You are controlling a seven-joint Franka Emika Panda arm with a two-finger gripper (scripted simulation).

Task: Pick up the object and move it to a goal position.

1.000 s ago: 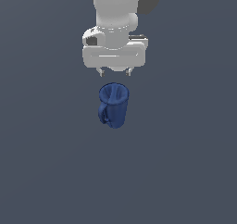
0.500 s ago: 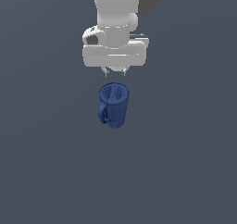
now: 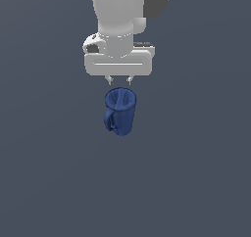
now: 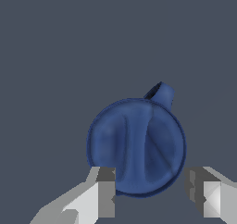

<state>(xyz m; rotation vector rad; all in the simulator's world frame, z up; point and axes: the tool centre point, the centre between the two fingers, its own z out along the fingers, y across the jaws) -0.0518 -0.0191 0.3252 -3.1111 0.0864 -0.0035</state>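
Tool (image 3: 119,79) lowered nearer pitcher (image 3: 120,111) rim, fingers spread, nothing held; bare floor (image 3: 196,172) all around.

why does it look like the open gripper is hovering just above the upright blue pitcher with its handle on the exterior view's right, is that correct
Not quite: the handle is on the exterior view's left, as that view shows. The rest holds: the gripper is open, fingers apart, hovering just above the rim of the upright blue pitcher, not touching it.
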